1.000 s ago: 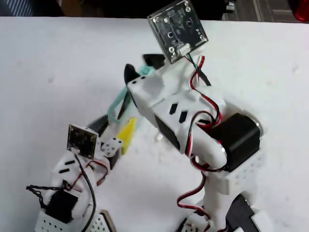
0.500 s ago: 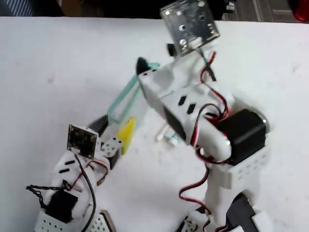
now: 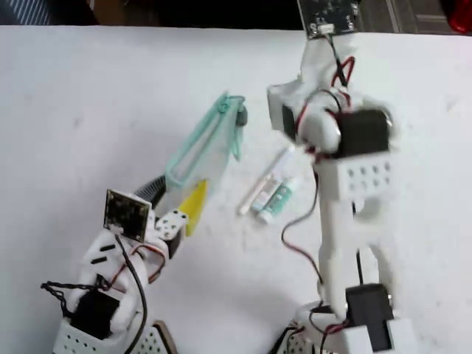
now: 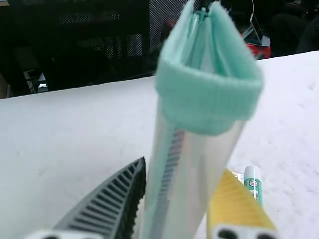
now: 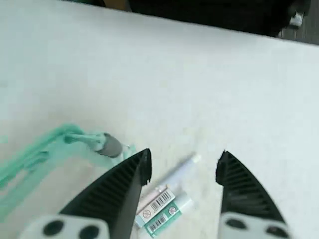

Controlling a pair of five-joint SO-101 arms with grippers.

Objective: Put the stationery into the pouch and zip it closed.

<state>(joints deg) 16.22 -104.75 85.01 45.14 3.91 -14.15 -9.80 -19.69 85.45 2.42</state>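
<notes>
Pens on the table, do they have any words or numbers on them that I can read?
No text here can be read.
White stick: a barcode label, print too small to read.
Green tube: a barcode label, print too blurred to read.
Pouch: no print that I can see.

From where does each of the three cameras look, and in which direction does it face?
High view: fixed above the table, facing down; shows both arms, the pouch and the stationery.
Left wrist view: on the left arm, facing along the left hand, which grips the pouch.
Right wrist view: on the right arm, facing down past the open right hand at the stationery.
Shared: the pouch appears in all three.
</notes>
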